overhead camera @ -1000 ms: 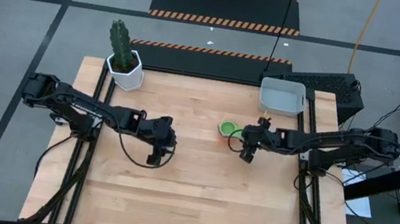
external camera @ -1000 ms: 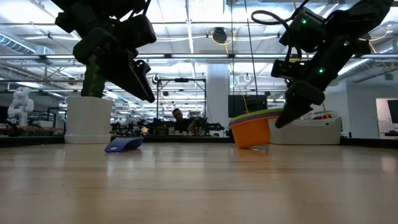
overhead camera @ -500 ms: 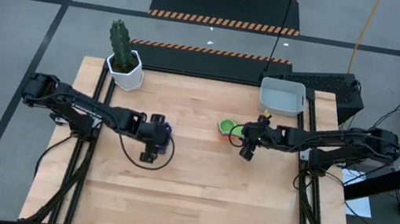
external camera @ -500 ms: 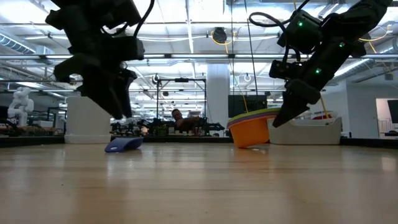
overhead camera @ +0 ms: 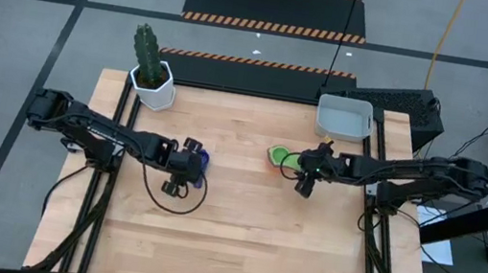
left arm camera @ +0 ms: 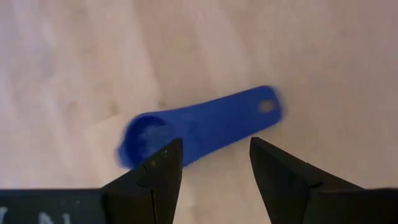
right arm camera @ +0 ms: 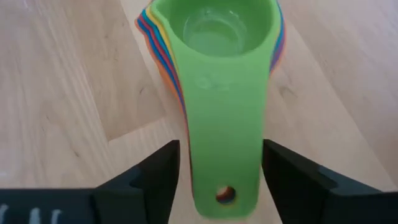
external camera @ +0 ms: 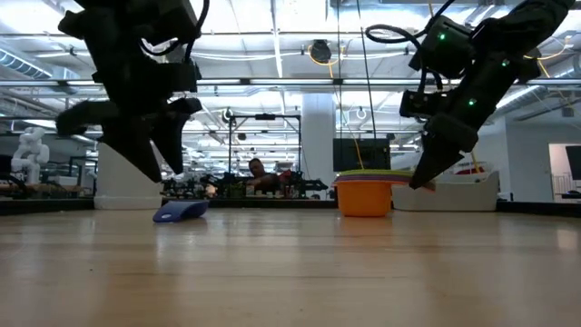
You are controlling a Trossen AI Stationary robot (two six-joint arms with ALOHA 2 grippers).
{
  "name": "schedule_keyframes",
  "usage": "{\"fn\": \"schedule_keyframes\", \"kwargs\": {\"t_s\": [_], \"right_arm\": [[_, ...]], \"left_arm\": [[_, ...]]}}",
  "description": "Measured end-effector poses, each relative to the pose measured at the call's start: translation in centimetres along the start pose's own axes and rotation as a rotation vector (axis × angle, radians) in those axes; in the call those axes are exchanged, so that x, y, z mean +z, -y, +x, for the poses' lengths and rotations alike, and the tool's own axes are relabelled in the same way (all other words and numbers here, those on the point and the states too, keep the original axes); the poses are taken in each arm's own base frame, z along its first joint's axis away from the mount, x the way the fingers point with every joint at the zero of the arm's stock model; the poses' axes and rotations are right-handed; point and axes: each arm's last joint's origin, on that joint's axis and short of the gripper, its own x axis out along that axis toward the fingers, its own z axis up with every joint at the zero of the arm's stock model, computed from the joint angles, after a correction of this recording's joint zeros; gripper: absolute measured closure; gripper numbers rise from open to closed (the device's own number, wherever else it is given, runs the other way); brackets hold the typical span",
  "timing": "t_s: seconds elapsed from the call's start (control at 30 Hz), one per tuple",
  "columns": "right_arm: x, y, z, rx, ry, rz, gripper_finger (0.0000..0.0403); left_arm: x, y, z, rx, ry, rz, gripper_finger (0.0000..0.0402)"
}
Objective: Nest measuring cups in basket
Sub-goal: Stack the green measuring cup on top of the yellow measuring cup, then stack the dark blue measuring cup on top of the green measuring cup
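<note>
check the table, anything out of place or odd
One thing: a dark blue cup lies alone on the wood under the open left gripper, apart from the nested stack by the open right gripper. The basket holds no cups.

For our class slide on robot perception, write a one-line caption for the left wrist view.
Left end effector, open, poised over a dark blue measuring cup lying on the wooden table.

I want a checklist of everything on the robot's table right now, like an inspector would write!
Surface: wooden table, mostly bare.
Job's things: nested cup stack, green on top, standing on the table; dark blue cup lying apart; grey basket at the far right corner holds no cups.
Clutter: cactus pot.
Grippers: left gripper open above the blue cup; right gripper open astride the green handle.
Cables: black cable looping off the left arm.
Surroundings: workshop, a person far behind.
</note>
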Motion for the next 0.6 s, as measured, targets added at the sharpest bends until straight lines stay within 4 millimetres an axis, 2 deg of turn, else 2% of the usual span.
{"fn": "schedule_keyframes", "kwargs": {"t_s": [0.1,0.2,0.43,0.6], "right_arm": [[0.1,0.0,-0.9,0.008,0.024,0.023,0.0182],[0.0,-0.2,-2.2,0.031,0.049,0.026,0.0181],[-0.3,-0.9,-5.1,0.102,0.14,0.02,0.0181],[-0.2,-1.3,-6.7,0.158,0.228,0.028,0.0181]], "left_arm": [[-0.2,-0.4,0.4,0.061,-0.044,0.043,0.0213],[-0.5,-0.6,0.9,0.051,-0.085,0.084,0.0213],[-0.7,-0.3,3.6,0.015,-0.175,0.205,0.0213],[-0.6,-0.2,5.1,0.065,-0.222,0.228,0.0213]]}}
